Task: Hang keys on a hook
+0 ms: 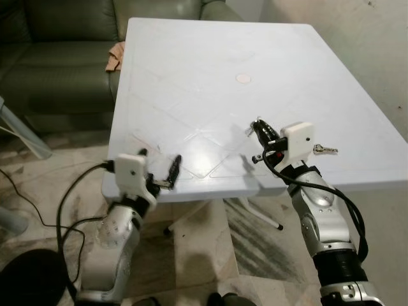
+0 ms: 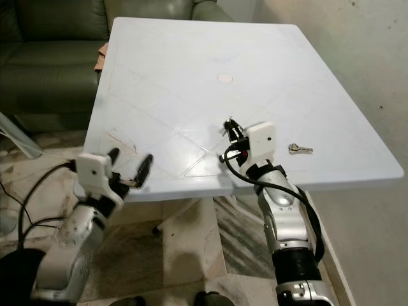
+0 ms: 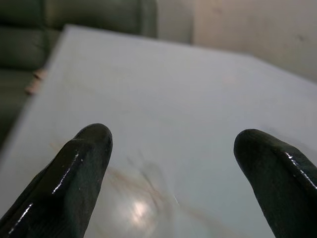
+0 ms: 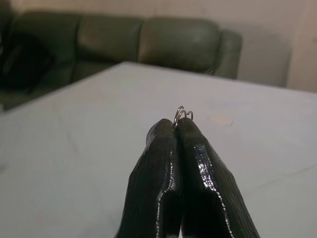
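The right gripper [image 1: 257, 126] sits lower right of centre in the left eye view, over the near part of the white table [image 1: 210, 70]. Its fingers are pressed together on a small metal ring [image 4: 181, 113] that pokes out just past the tips in the right wrist view. This looks like the key ring. A key [image 1: 325, 150] lies on the table at the right of the frame, just beside the right wrist and in full view. It lies loose, apart from the ring.

The left gripper [image 1: 158, 169] hovers at the table's near edge, lower left, fingers [image 3: 74, 173] wide apart and holding nothing.

No hook can be made out here, but the step in hand seems to be carrying the lifted ring through the air. To do it well, keep the pinch firm, since only a sliver of ring is held, and raise slowly so the key trails without snagging. Check that the ring is still in the fingers before turning away. A green sofa [image 1: 57, 57] stands behind the table, upper left.
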Available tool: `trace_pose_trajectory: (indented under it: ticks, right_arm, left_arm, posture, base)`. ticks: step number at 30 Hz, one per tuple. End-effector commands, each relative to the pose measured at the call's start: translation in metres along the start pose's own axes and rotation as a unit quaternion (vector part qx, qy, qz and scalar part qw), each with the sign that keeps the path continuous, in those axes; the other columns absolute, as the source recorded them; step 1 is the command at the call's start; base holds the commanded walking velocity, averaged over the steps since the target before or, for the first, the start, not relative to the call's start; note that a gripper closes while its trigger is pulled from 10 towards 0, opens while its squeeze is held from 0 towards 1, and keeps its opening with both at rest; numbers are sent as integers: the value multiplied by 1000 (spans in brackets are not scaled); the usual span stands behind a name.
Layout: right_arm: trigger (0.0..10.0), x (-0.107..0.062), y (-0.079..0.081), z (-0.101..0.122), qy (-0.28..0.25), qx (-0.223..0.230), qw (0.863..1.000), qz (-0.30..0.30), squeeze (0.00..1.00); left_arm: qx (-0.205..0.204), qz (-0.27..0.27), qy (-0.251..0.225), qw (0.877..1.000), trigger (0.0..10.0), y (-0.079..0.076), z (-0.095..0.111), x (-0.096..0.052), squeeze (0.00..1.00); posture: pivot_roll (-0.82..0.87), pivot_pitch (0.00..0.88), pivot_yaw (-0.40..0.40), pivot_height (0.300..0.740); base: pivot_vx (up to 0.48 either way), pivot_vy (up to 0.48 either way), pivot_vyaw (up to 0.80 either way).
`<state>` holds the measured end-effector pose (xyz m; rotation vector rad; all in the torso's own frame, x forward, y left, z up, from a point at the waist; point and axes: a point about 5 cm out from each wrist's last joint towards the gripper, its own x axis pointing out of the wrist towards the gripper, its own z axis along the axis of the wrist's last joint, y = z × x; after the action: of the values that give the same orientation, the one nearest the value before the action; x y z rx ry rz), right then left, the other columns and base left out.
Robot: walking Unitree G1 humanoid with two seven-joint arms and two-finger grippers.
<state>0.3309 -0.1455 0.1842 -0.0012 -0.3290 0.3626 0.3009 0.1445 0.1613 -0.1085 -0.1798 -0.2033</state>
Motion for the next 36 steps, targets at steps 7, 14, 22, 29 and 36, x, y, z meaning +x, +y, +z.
trace_pose_trajectory:
  ticks: [7,14,22,29,36]
  right_arm:
    - [10000,-16,14,-7,2,67,996,-51,0]
    - [10000,-38,21,-33,69,68,991,-94,0]
    - [10000,-37,8,-40,99,55,984,-136,0]
    - [10000,-37,1,-43,113,44,981,-153,0]
    - [10000,-37,5,-46,122,39,979,-155,0]
  left_arm:
    - [-8,24,20,999,10000,5,-13,-6,0]
    - [-25,50,39,998,10000,9,-29,-13,0]
    - [-25,76,40,996,10000,21,-28,-4,0]
    - [-22,86,34,995,10000,27,-26,3,0]
    - [-23,90,34,995,10000,26,-28,7,0]
  posture:
    - [19,121,-55,740]
    - [12,105,-47,740]
    - [10,82,-29,740]
    - [5,77,-23,740]
    - [-1,65,-23,740]
  base:
    - [0,0,0]
    - [0,0,0]
    - [0,0,-90]
    - [0,0,-720]
    - [0,0,-736]
